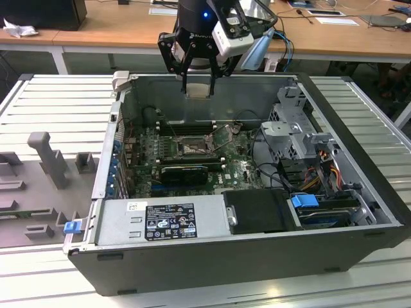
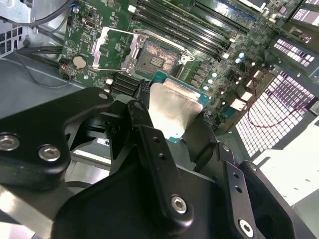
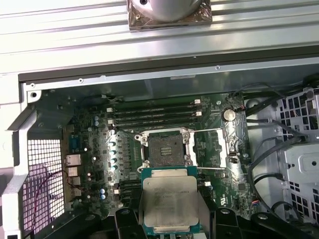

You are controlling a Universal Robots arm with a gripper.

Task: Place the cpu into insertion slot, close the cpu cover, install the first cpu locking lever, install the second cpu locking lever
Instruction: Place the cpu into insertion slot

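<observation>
Clasping the cpu (image 3: 169,196) — the pincer (image 1: 197,82) hangs above the open insertion slot (image 3: 165,149).

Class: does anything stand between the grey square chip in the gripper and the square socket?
Nothing visible. The black gripper holds the grey square cpu over the case; the insertion slot lies bare, silver cpu cover open.
</observation>
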